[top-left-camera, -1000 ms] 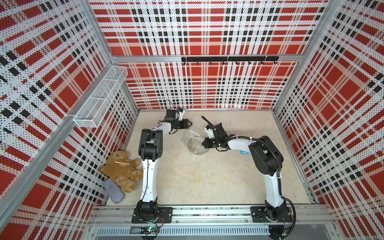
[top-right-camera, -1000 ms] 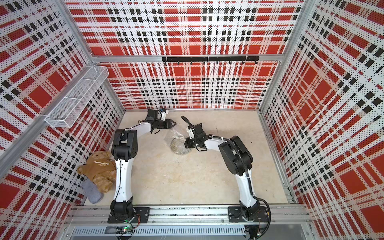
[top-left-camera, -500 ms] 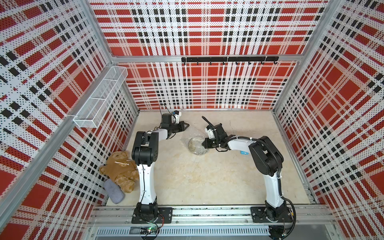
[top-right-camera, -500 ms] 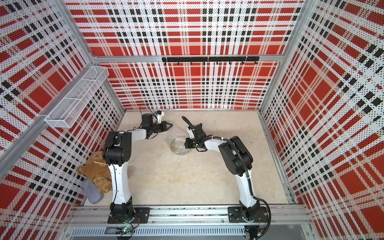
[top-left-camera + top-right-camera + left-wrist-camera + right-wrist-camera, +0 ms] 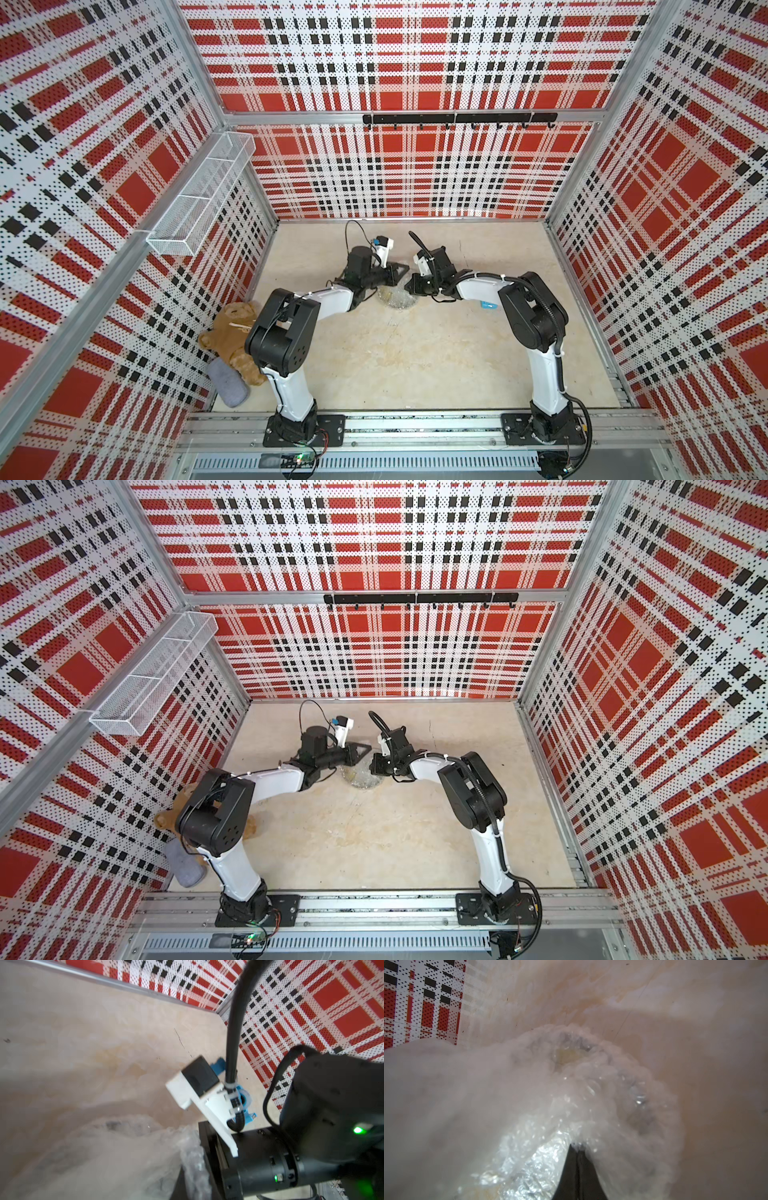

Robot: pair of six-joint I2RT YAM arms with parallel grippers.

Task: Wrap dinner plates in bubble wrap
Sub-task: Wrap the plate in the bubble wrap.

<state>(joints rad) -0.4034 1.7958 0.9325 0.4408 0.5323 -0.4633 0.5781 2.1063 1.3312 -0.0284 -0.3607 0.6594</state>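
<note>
The plate (image 5: 566,1054) sits on the worktop (image 5: 415,353) toward the back, roughly in the middle, bundled up inside the bubble wrap (image 5: 529,1095). Only a small yellow patch shows through the plastic in the right wrist view. In both top views it's just a yellowish smudge under the crinkled, glossy heap.

The right hand (image 5: 577,1146) has its two black fingers (image 5: 571,1167) pressed together on a gathered fold of the bubble wrap at the bundle's right edge (its own wrist cam shows the pinch clearly). The sheet rises from the plate toward the left hand.

The left hand (image 5: 398,269) reaches in from the other side with its jaws together. Its pointed tip aims toward the right hand, over the far edge of the bundle, and the two hands sit near each other. Whether it has any wrap caught between the jaws can't be told. Its wrist view is blurry and mostly shows the right arm's wrist, with some wrap low in the frame.

A blue tape dispenser (image 5: 489,305) lies on the worktop just beside the right arm's forearm, apart from the bundle. A teddy bear (image 5: 228,332) and a grey pouch (image 5: 226,382) lie against the left wall by the left arm. A white wire basket (image 5: 199,195) hangs on that wall.
</note>
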